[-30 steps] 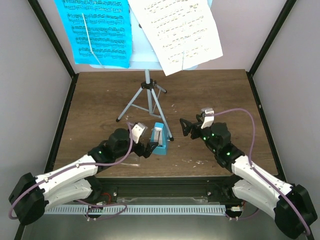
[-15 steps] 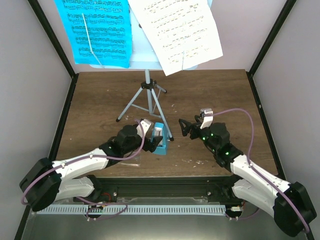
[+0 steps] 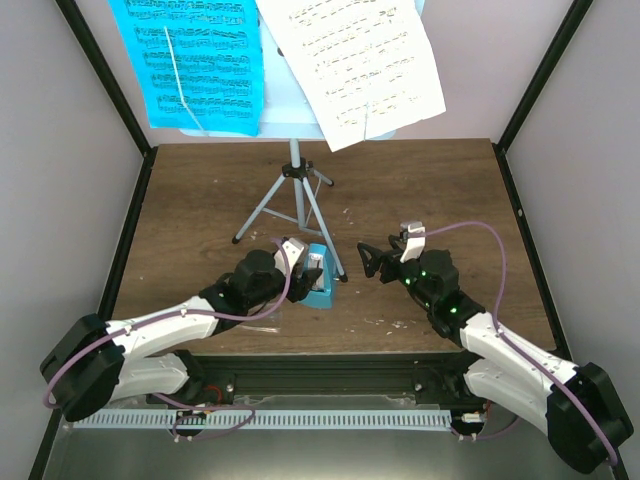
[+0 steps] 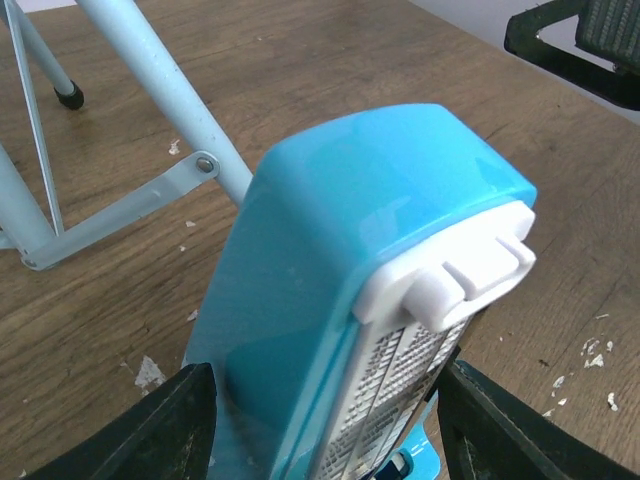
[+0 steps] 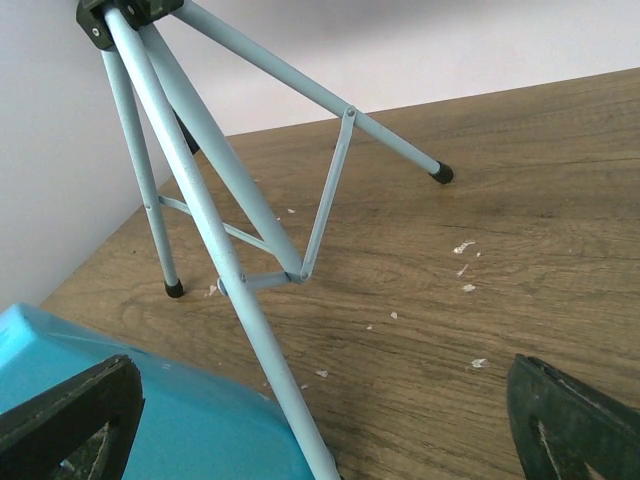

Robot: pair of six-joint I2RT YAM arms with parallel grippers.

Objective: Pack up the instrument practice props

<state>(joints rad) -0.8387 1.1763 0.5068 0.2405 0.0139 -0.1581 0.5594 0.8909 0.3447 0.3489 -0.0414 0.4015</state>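
The small teal metronome [image 3: 318, 278] stands on the table beside the front leg of the pale blue music stand [image 3: 295, 165]. My left gripper [image 3: 306, 274] is shut on the metronome, one finger on each side, as the left wrist view [image 4: 325, 425] shows on the teal body [image 4: 350, 250]. The cyan sheet [image 3: 195, 60] and the white sheet [image 3: 360, 60] rest on the stand's desk. My right gripper [image 3: 372, 258] is open and empty just right of the stand leg. In the right wrist view [image 5: 325, 425] it faces the tripod legs [image 5: 200, 180] and the metronome's teal side [image 5: 150, 410].
The brown wooden table [image 3: 430, 180] has small white flecks on it. Black frame posts [image 3: 125, 110] and pale walls close in the left, right and back. The tripod's legs [image 3: 262, 215] spread over the table's middle.
My left arm reached right and forward and its fingers went round the metronome, then held still. My right gripper stayed nearly still.
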